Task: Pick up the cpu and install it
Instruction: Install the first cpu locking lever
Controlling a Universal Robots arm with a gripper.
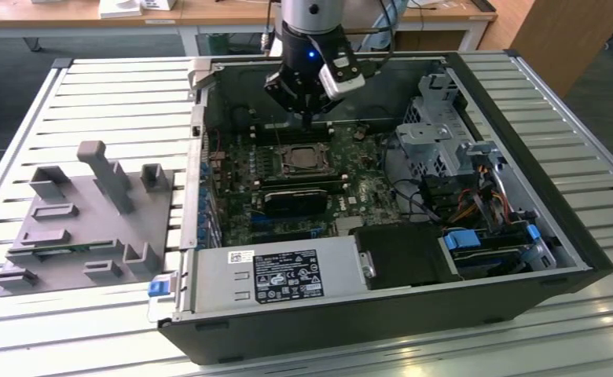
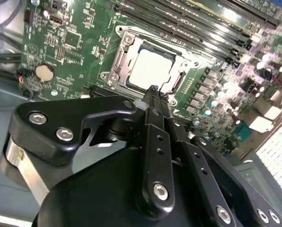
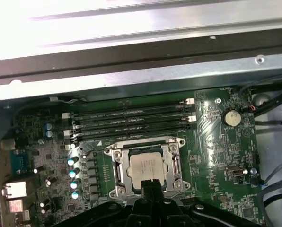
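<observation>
The cpu (image 1: 304,159), a flat square chip with a shiny silver top, lies in its metal-framed socket on the green motherboard (image 1: 365,184) inside the open computer case. Both wrist views show the cpu (image 2: 150,71) (image 3: 148,166) seated within the socket frame. My gripper (image 1: 304,119) hangs above the board, just off the socket's far edge in the exterior view. Its black fingers (image 2: 153,123) are pressed together to a narrow tip, holding nothing. The tip (image 3: 150,185) overlaps the near edge of the socket in the first wrist view.
A black heatsink block (image 1: 294,200) lies on the board near the socket. Memory slots (image 3: 131,120) run alongside it. A grey fixture tray (image 1: 86,212) with upright posts stands at the exterior view's left. The power supply (image 1: 275,275) and drive cage (image 1: 432,118) crowd the case.
</observation>
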